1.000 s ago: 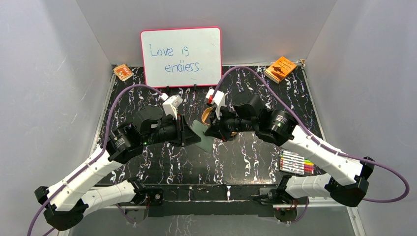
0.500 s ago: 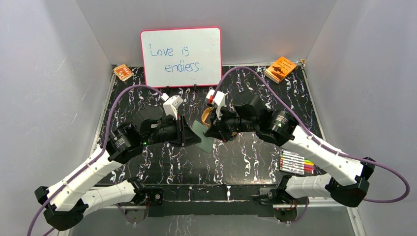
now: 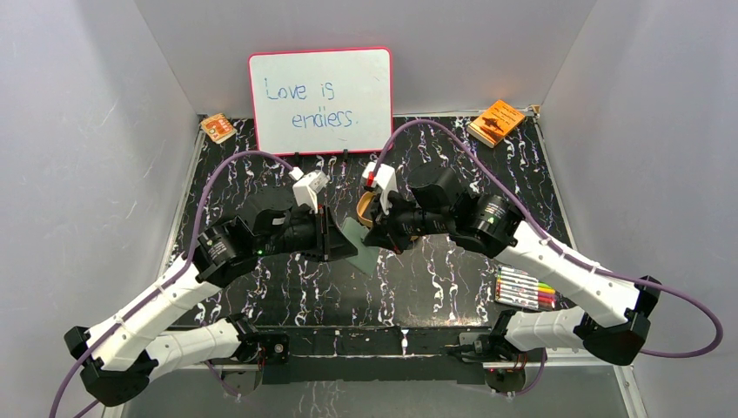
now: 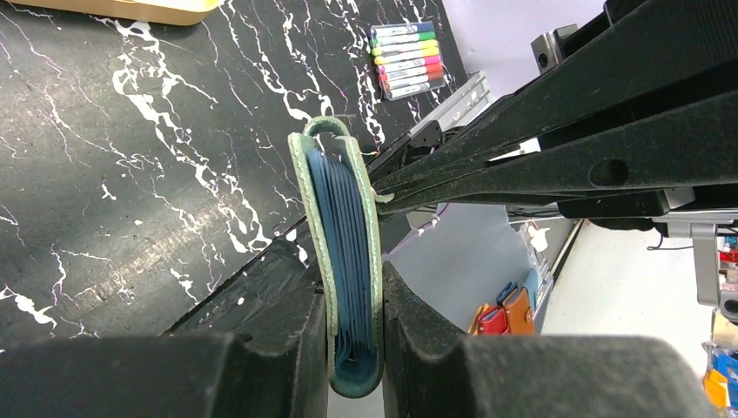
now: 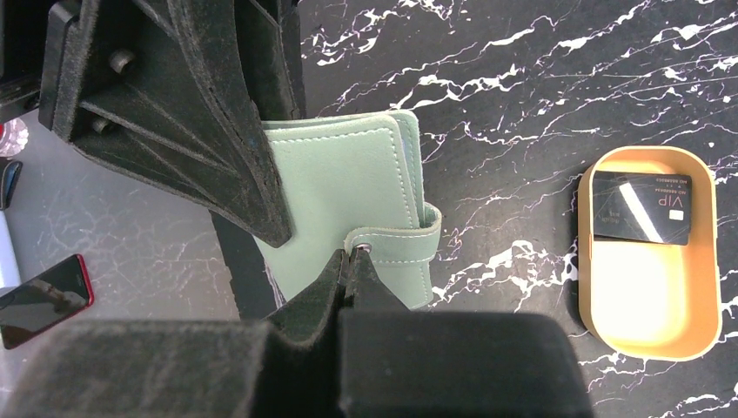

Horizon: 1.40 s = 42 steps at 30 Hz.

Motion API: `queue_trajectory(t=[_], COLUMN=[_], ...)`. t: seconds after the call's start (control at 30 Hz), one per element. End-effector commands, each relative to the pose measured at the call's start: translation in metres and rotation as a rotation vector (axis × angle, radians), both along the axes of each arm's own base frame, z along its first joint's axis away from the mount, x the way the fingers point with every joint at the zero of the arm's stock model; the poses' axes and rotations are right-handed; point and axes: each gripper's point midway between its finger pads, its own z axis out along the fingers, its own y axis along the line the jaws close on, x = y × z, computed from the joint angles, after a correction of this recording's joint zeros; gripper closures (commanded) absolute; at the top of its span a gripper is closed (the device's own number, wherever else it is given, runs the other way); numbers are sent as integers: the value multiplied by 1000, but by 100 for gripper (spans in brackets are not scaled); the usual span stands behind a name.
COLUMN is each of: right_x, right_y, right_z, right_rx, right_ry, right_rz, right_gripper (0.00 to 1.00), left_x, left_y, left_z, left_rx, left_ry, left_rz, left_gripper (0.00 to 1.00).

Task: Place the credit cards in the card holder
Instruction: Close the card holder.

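Over black table point(image 3: 435, 279), left end effector point(image 4: 355, 292) clamps card holder point(image 4: 344, 218).

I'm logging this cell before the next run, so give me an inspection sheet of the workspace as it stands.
Surface: black table with white veining.
Job's things: green wallet closed; one black card lies in the tan tray.
Clutter: marker pack; orange booklets at back left and back right; whiteboard.
Grippers: left gripper shut on the wallet; right gripper shut on its snap strap.
Cables: a purple cable runs along each arm.
Surroundings: plain grey walls; a phone lies beyond the table edge.
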Motion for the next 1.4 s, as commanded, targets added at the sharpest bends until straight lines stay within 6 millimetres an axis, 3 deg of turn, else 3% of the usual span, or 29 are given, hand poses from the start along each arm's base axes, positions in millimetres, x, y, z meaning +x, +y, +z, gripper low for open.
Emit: queue_trajectory(t=[0.0,0.43,1.37], right_x=[-16,-23,-46], right_y=[22,25,51], right_z=[-27,-34,-44], right_rx=[-26,-43,-47], right_ry=[73,88,125], right_rz=[92,115,159], right_gripper=[100,100,100], left_x=[-27,-28,-29], left_y=[-31,-33,-32], left_z=[120,129,140], left_rx=[-409,-440,-493], left_ry=[-207,-220,-236], left_rz=[-224,-233,-220], left_gripper=[100,100,100])
